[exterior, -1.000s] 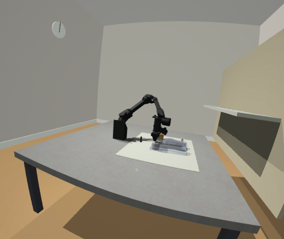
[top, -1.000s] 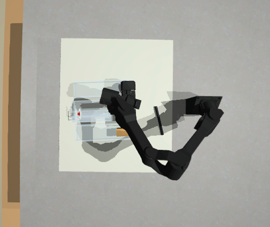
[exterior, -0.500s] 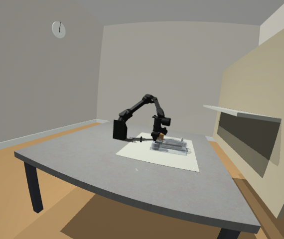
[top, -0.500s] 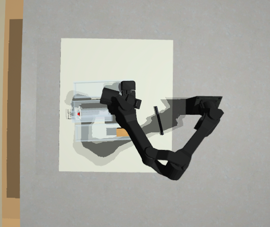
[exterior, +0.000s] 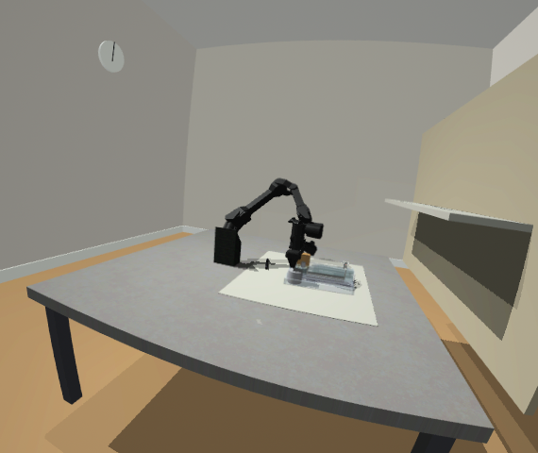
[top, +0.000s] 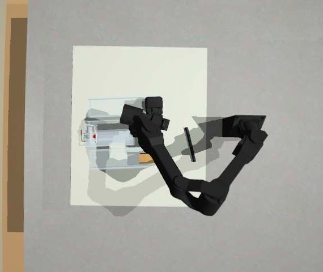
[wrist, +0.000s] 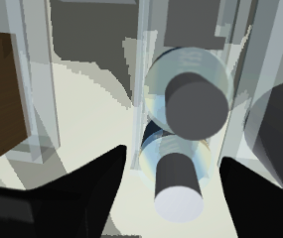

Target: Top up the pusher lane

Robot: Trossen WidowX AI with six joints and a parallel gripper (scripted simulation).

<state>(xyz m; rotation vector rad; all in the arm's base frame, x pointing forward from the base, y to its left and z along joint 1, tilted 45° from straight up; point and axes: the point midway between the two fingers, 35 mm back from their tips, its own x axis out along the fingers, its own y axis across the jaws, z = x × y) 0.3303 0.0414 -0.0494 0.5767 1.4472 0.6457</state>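
My gripper (wrist: pixel 173 158) (exterior: pixel 293 266) is open, its fingers apart on both sides of the front jar (wrist: pixel 168 146), with a gap visible on each side. This jar is clear and round with a grey, pale-topped cylinder. It stands in line at the front end of the sprung lane (wrist: pixel 141 64) (top: pixel 109 145). The matching jar (wrist: pixel 156 94) with a dark grey top is right behind it. The pusher's red mark (top: pixel 94 136) shows at the lane's far end. The low front stop and the jars' bases cannot be made out. In the top view the arm hides both jars and fingertips.
An orange-brown block (top: pixel 145 158) (wrist: pixel 2 89) (exterior: pixel 304 259) is in one side lane. A dark grey cylinder (wrist: pixel 280 134) (exterior: pixel 294 276) is in the other, close to the right finger. A black bar (top: pixel 190 144) (exterior: pixel 267 263) is on the pale mat (top: pixel 138 67) near the arm's base.
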